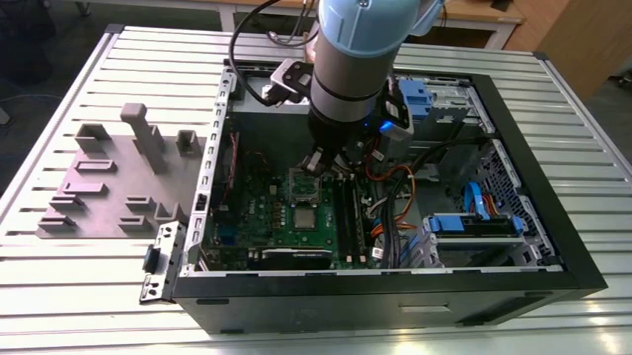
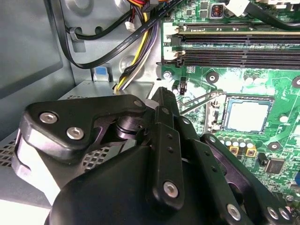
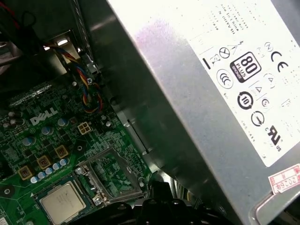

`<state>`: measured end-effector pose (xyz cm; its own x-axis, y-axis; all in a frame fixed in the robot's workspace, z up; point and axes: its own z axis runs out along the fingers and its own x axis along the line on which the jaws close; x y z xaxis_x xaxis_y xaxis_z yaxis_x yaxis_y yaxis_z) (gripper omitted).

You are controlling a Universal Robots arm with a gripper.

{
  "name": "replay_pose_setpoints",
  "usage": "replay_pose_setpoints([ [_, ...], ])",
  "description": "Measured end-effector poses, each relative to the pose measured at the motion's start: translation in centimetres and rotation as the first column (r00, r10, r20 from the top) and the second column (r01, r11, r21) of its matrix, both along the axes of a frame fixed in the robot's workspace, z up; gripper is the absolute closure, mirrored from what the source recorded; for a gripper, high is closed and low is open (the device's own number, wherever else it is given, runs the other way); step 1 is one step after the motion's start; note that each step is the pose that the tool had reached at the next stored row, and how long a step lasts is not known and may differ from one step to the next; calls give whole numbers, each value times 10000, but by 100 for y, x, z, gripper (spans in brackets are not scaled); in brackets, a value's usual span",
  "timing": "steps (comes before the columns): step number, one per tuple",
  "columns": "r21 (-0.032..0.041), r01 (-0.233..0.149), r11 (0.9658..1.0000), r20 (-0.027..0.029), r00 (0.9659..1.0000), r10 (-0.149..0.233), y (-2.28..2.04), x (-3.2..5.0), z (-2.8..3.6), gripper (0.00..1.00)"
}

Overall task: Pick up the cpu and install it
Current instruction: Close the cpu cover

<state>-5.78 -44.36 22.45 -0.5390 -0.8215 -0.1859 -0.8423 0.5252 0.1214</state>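
The cpu (image 1: pixel 305 217) is a small silver-grey square lying flat in its socket on the green motherboard (image 1: pixel 262 214), inside the open computer case. It also appears in both wrist views as the cpu (image 2: pixel 246 116), the cpu (image 3: pixel 62 202). Right beside it the silver socket frame (image 3: pixel 115 173) stands flipped open, with its thin metal lever (image 2: pixel 201 101) raised. My gripper (image 1: pixel 318 164) hangs inside the case just above the frame, a short way from the cpu. The gripper tip (image 2: pixel 161 93) points at the lever's end, with nothing seen in it.
The silver power supply (image 3: pixel 211 93) stands close beside the gripper. Black memory sticks (image 2: pixel 234 47) run next to the socket. Cable bundles (image 2: pixel 136 42) and blue drive caddies (image 1: pixel 469 222) crowd the case. A grey fixture plate (image 1: pixel 109 185) lies on the table at the exterior view's left.
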Motion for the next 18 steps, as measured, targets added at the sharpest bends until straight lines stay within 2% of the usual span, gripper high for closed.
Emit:
replay_pose_setpoints([
  [6,-23,0,10000,0,10000,0,0,-2,27,89],
  [12,-85,0,10000,1,10000,0,0,-5,53,89],
  [15,-128,0,9999,0,10000,0,0,-7,67,89],
  [18,-201,1,9998,0,10000,-1,0,-11,76,89],
])
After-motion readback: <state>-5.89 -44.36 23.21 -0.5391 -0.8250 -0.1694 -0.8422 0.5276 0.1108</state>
